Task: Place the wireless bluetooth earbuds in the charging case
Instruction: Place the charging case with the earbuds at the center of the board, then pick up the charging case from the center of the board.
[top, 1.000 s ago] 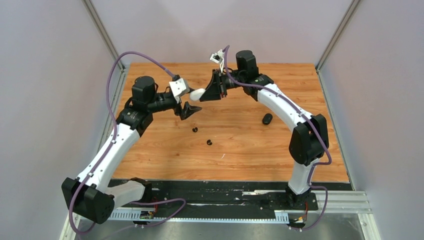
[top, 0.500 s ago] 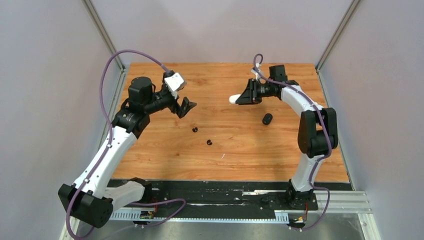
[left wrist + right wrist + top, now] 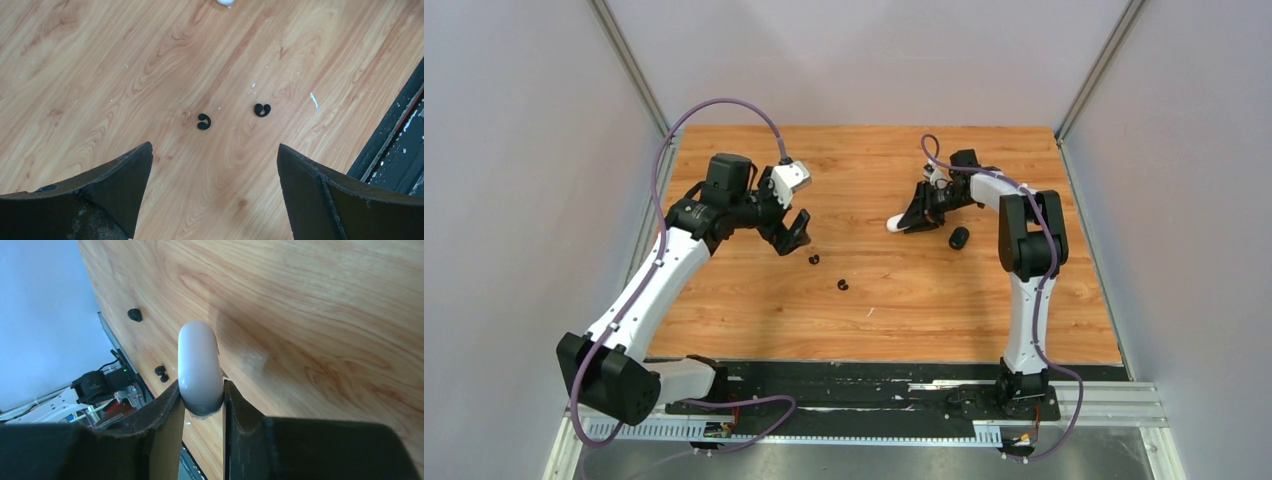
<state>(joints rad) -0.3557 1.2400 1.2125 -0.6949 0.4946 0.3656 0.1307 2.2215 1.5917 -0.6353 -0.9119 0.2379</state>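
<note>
Two black earbuds (image 3: 814, 259) (image 3: 842, 285) lie apart on the wooden table; the left wrist view shows them too (image 3: 203, 121) (image 3: 262, 110). My left gripper (image 3: 796, 232) is open and empty, hovering just up and left of them (image 3: 215, 150). My right gripper (image 3: 914, 218) is shut on the closed white pill-shaped case (image 3: 894, 225), which sticks out past the fingertips (image 3: 199, 362), low over the table. No white earbuds are in view.
A closed black pill-shaped case (image 3: 959, 238) lies on the table just right of my right gripper. The table's near edge, with a black strip and cables (image 3: 874, 385), lies in front. Grey walls enclose the left, back and right.
My right gripper has carried the white case right and down, away from the left gripper. My left gripper has come down a little and now hovers just up and left of the black earbuds.
</note>
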